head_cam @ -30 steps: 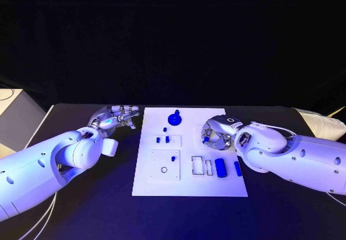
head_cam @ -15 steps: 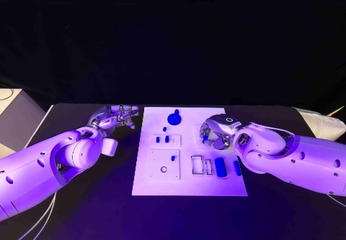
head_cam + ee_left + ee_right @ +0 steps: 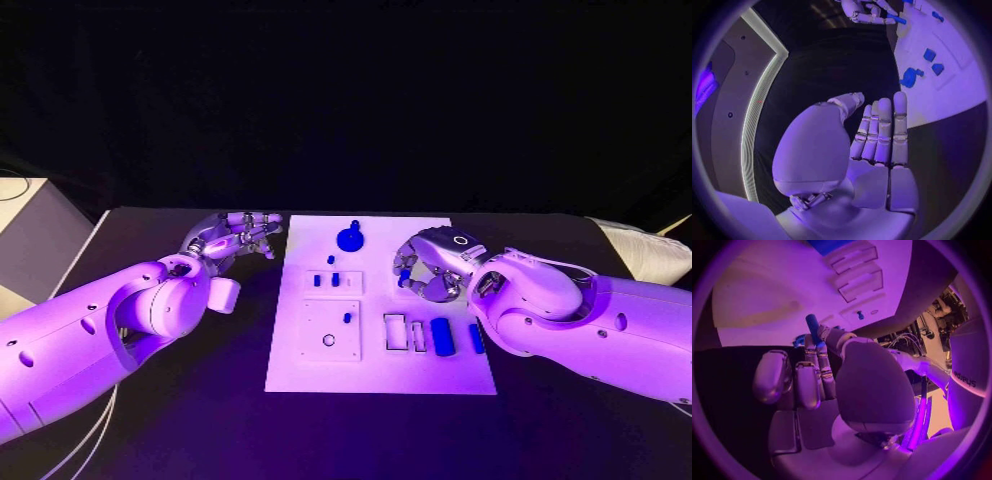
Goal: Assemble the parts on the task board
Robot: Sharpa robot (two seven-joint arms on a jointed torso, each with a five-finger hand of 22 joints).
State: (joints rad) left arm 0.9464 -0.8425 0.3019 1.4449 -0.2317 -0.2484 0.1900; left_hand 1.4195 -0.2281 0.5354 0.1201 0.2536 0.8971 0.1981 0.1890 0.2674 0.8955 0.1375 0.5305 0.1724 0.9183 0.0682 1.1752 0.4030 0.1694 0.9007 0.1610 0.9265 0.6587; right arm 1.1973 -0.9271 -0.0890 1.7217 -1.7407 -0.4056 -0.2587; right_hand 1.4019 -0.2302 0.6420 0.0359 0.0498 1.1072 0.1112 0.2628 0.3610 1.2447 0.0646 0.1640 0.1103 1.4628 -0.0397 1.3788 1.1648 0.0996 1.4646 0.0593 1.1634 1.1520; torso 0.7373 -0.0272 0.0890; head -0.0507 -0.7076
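Meanwhile our right robot hand (image 3: pixel 428 276), pinching a blue peg (image 3: pixel 812 328), has barely shifted over the task board (image 3: pixel 378 375) at frame centre (left robot hand (image 3: pixel 235 235) idle, open), so insertion remains pending.

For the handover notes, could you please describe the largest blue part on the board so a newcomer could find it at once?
Start at the white task board in the middle of the black table and go to its far edge. The large blue part lies there, alone. Unlike the small pegs and bars nearer the robot, it is a broad round piece with a stem.
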